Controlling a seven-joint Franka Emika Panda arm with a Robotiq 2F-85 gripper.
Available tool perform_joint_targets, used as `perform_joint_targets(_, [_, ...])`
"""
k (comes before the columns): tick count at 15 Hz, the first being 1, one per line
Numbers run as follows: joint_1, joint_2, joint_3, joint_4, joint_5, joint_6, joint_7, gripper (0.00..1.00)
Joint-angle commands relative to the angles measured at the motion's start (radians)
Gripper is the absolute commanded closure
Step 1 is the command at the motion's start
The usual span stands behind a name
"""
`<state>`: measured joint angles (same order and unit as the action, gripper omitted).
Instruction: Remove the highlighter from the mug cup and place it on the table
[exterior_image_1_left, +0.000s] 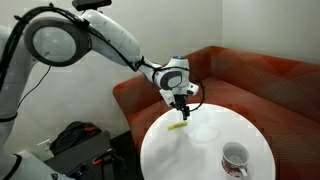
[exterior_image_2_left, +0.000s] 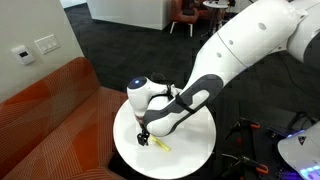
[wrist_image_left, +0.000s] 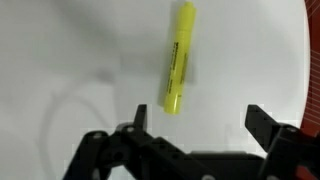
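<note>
Your gripper (wrist_image_left: 197, 113) is open, its two fingers (wrist_image_left: 136, 118) spread wide with nothing between them. In the wrist view the one highlighter (wrist_image_left: 178, 58) lies flat on the table (wrist_image_left: 60, 60), just beyond the fingertips and roughly in line with the gap between them, touching neither. Its length runs nearly straight away from the gripper.

In both exterior views the gripper (exterior_image_1_left: 182, 101) (exterior_image_2_left: 143, 136) hangs just above the table (exterior_image_1_left: 205, 145) (exterior_image_2_left: 195, 150), with the highlighter (exterior_image_1_left: 178, 126) (exterior_image_2_left: 160, 146) lying close beneath it on the white top.

You have one mug (exterior_image_1_left: 235, 158), standing upright on the near right part of the table, well apart from the highlighter. There is one round table, and one reddish-brown sofa (exterior_image_1_left: 250, 85) (exterior_image_2_left: 50, 110) just beside it.
</note>
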<state>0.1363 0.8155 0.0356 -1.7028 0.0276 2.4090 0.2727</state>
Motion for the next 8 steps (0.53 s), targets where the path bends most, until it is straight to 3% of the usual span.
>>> perform_joint_targets(1, [0.033,-0.119,-0.028,-0.094,0.003,-0.016,0.05,0.0])
perform_joint_targets(5, [0.046,-0.192,-0.029,-0.158,-0.001,-0.002,0.066,0.0])
perform_joint_targets(6, [0.032,-0.12,-0.019,-0.082,0.005,-0.003,0.041,0.0])
perform_joint_targets(8, [0.036,-0.149,-0.018,-0.11,0.004,-0.003,0.043,0.0])
